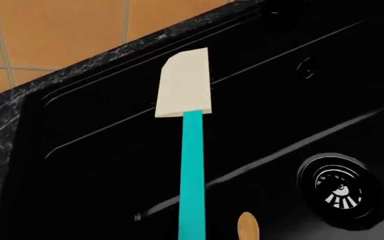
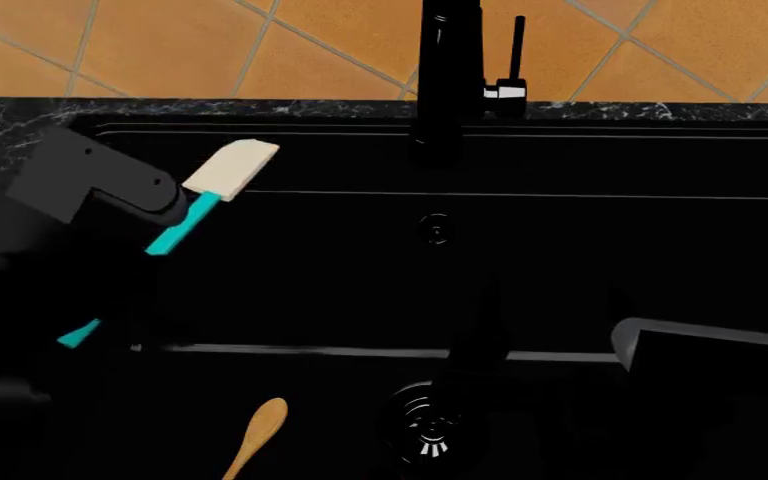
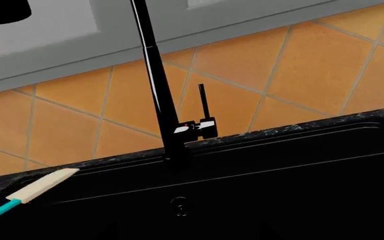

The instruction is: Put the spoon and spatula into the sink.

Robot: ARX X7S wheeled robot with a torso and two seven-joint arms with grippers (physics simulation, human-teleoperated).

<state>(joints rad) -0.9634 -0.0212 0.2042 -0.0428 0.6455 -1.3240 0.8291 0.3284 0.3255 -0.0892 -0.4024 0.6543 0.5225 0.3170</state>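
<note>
An orange tiled wall (image 2: 157,45) with pale grout lines stands beyond the left gripper (image 2: 168,212), well apart from it. At the wall's foot runs a black surface (image 2: 11,120) of white-veined marble – a narrow strip along the back, widening on the gripper's outer left side, where it lies near the gripper. In the right wrist view a flat grey panel (image 3: 58,45) sits above the tiles, with a dark rounded shape at its upper corner – too cropped to identify.

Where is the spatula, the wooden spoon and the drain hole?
spatula (image 1: 185,85), left wrist view, on the cream blade.
spoon (image 2: 265,418), head view, on its oval bowl.
drain (image 1: 341,190), left wrist view, on the metal middle.
</note>
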